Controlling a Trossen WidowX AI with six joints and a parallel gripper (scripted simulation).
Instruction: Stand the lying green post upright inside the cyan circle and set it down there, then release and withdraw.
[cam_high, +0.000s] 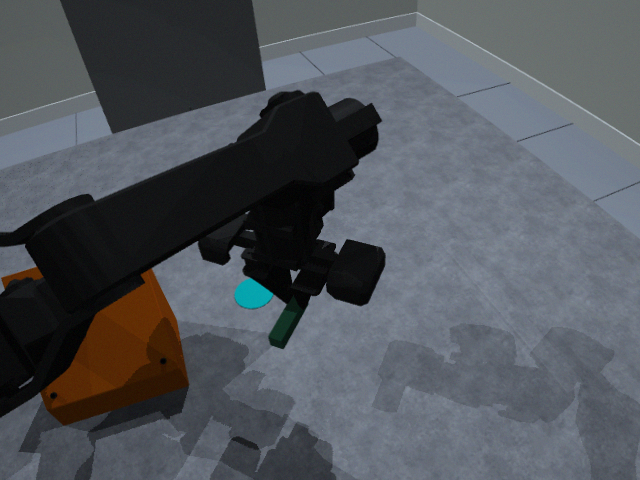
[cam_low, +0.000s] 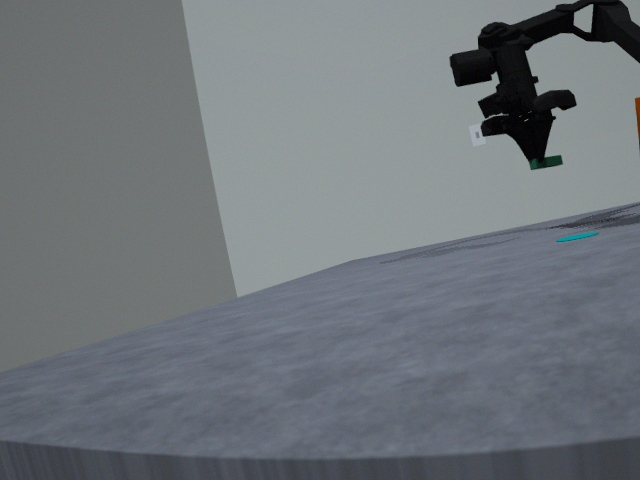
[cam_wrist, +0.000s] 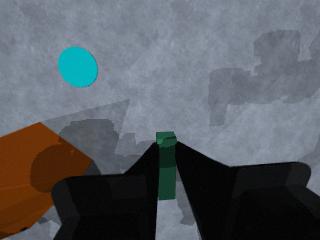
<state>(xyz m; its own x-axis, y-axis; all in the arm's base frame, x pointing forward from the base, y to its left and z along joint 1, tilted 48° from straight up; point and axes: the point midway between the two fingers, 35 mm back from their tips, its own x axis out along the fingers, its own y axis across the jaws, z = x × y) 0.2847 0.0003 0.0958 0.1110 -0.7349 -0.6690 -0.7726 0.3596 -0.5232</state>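
The green post (cam_high: 285, 324) (cam_low: 551, 161) (cam_wrist: 167, 181) is held clear above the table, lying nearly level, with its long part sticking out to one side of the fingers. My gripper (cam_high: 297, 300) (cam_low: 537, 159) (cam_wrist: 165, 146) points down and is shut on the post near one end. The cyan circle (cam_high: 252, 293) (cam_low: 577, 237) (cam_wrist: 78, 67) lies flat on the table with nothing standing on it. In the wrist view it is up and to the left of the post. In the exterior view the post hangs well above the level of the circle.
The orange base block (cam_high: 124, 356) (cam_wrist: 35, 175) stands near the arm, left of the gripper in the top view. A dark panel (cam_high: 170, 56) stands behind the table's far edge. Shadows of the arm fall across the grey table (cam_high: 465, 248) (cam_low: 310, 372).
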